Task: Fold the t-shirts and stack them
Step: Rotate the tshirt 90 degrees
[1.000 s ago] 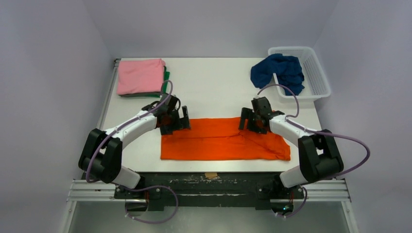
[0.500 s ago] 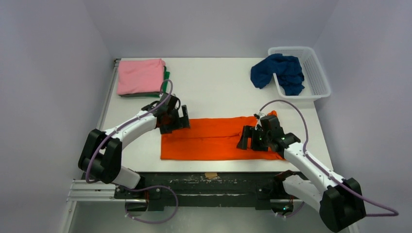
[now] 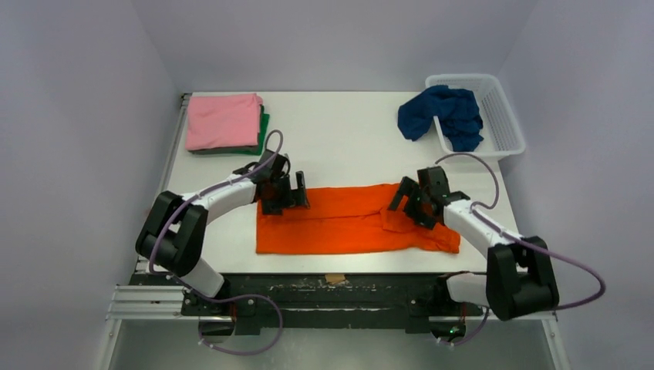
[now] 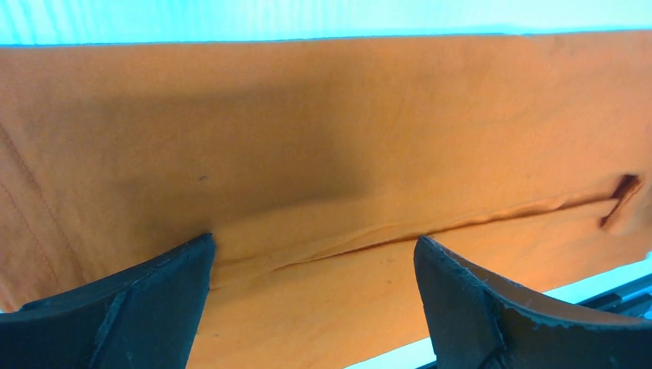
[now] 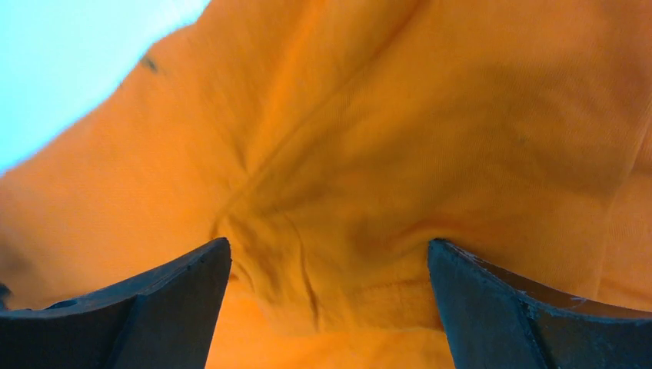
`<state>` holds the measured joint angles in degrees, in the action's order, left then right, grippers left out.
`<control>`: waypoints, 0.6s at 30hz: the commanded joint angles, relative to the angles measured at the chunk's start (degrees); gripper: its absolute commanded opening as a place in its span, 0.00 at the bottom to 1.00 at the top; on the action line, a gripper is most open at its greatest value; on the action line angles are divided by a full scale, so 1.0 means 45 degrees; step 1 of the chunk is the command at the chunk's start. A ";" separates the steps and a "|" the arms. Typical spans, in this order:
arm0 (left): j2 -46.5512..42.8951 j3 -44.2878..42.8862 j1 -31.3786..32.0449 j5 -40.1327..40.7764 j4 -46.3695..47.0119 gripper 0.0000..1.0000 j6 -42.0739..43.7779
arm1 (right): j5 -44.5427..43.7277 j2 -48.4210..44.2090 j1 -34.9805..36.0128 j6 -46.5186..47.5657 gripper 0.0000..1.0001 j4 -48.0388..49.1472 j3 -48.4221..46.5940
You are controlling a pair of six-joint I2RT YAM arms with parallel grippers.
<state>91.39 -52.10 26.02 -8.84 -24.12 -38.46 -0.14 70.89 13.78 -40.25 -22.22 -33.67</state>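
Observation:
The bright orange t-shirt [image 3: 339,223] lies as a long folded band across the near middle of the table. My left gripper [image 3: 293,197] is open and rests over the shirt's far left corner. In the left wrist view it [image 4: 314,240] straddles a long crease in the orange cloth [image 4: 323,154]. My right gripper [image 3: 407,203] is open over the shirt's rumpled right part. In the right wrist view it [image 5: 329,243] straddles bunched orange fabric [image 5: 400,138]. A folded pink t-shirt [image 3: 224,120] lies on a dark green one [image 3: 264,123] at the far left. A navy t-shirt [image 3: 439,114] hangs out of the basket.
The white mesh basket [image 3: 505,127] stands at the far right corner of the table. The black rail [image 3: 332,289] with both arm bases runs along the near edge. Grey walls close in on both sides.
My right arm swung toward the near edge over the shirt, then came back to its far right part, leaving a small raised fold there. My left gripper shifted slightly right.

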 commanded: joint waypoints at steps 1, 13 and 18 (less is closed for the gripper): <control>-0.0134 0.1439 0.0402 -0.0788 0.0634 1.00 -0.0597 | 0.0661 0.3141 -0.0655 -0.0509 0.99 0.3271 -0.1181; -0.1005 0.1820 0.4216 0.0938 0.0674 1.00 -0.4072 | 0.2752 1.2929 -0.0277 0.1220 0.92 0.1999 -1.2109; 0.0743 0.0605 0.5193 0.0441 0.1622 1.00 -0.4332 | 0.3726 1.6601 0.0335 0.1762 0.92 0.0031 -1.7981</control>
<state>88.18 -47.42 46.04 -5.43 -18.33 -54.08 12.71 132.90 12.38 -36.34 -11.94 -102.91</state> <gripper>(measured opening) 0.998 0.920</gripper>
